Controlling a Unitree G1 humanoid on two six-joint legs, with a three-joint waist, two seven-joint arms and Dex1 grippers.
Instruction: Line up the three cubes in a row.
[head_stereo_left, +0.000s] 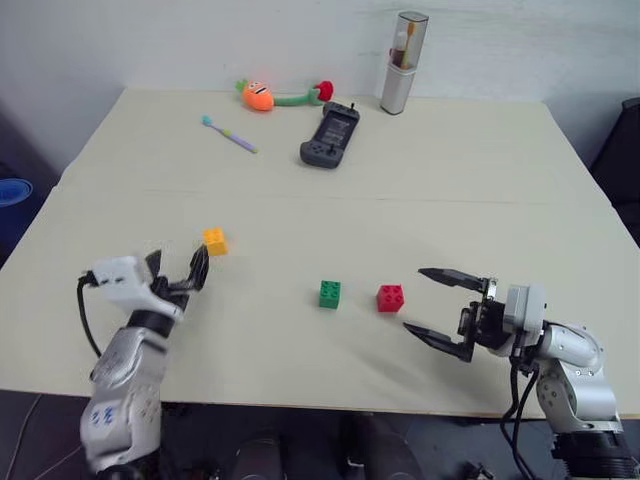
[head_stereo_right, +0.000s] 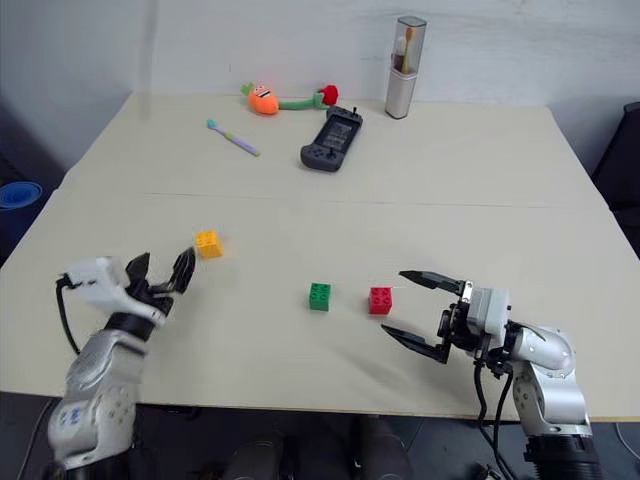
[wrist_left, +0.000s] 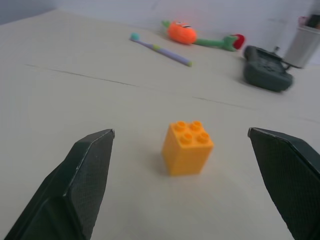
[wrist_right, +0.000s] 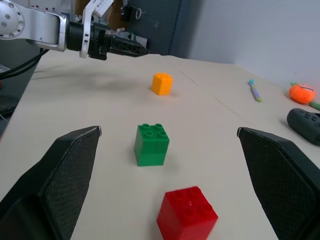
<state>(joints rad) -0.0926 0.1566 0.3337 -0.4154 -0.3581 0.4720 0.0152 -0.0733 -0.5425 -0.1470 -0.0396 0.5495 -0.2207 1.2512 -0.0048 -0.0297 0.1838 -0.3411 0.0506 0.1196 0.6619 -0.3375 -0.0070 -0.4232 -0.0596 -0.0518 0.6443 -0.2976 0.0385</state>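
Three studded cubes lie on the pale table (head_stereo_left: 300, 215). The yellow-orange cube (head_stereo_left: 215, 241) sits left of centre and further back. The green cube (head_stereo_left: 330, 293) and the red cube (head_stereo_left: 390, 298) stand side by side, a small gap apart, nearer the front edge. My left gripper (head_stereo_left: 178, 270) is open, just short of the yellow-orange cube (wrist_left: 187, 147), which lies ahead between its fingers and is not touched. To the right of the red cube (wrist_right: 187, 217), my right gripper (head_stereo_left: 413, 298) is open and points left at it, empty.
At the back of the table lie a black game controller (head_stereo_left: 330, 138), a toothbrush (head_stereo_left: 230, 134), an orange carrot plush (head_stereo_left: 262, 95) and an upright grey toothbrush case (head_stereo_left: 403, 62). The table's front edge runs just below both grippers.
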